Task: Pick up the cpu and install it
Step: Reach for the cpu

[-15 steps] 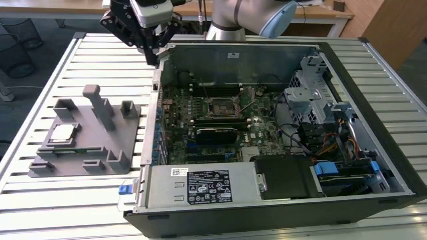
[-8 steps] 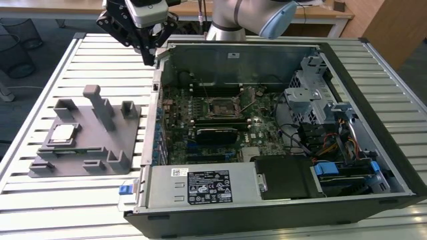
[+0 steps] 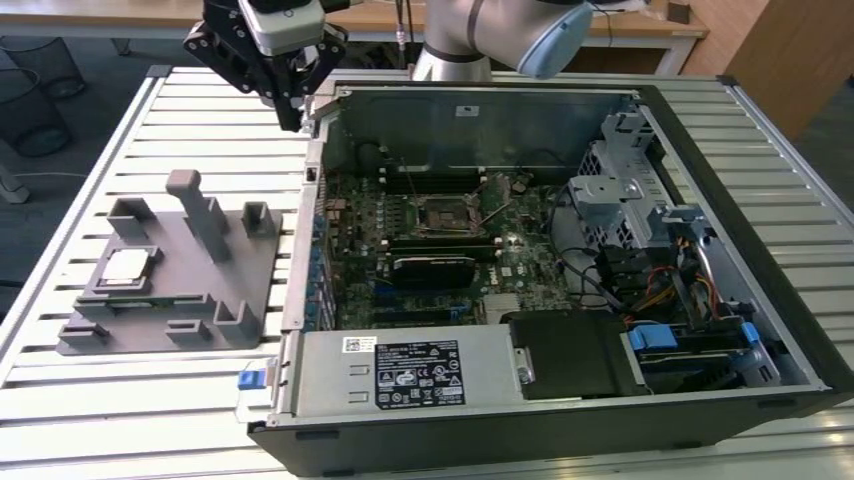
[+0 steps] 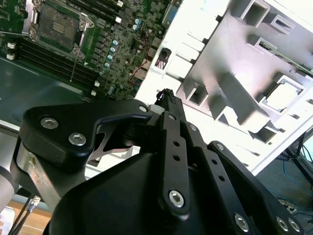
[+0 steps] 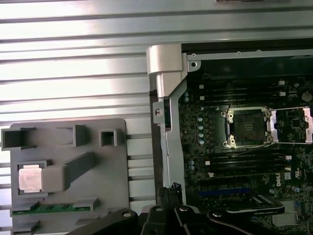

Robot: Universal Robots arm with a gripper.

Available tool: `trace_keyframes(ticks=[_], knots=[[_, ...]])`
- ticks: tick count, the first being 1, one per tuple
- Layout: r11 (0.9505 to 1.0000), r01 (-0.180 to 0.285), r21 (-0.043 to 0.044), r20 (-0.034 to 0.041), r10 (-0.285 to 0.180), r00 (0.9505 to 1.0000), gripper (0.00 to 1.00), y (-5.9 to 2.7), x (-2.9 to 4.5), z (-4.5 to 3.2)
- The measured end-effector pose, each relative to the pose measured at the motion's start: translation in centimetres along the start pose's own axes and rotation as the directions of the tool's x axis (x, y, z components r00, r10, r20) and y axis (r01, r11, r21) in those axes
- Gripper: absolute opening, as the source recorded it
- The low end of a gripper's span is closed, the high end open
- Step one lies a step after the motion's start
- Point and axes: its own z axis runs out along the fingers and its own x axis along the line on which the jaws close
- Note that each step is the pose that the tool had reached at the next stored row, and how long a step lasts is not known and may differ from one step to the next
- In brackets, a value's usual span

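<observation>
Silvery metal tops the cpu, which lies in a recess of the grey fixture on the slatted worktop, at the exterior view's left of the open computer case. Black fingers hang pressed together, holding nothing, above the case wall beside the fixture, well apart from the cpu.
</observation>
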Motion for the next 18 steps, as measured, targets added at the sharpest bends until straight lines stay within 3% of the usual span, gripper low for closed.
trace_keyframes(ticks=[18], knots=[[1.0,0.0,-0.0001,0.0001,0.0,1.0,0.11,0.08,1.58,0.06]])
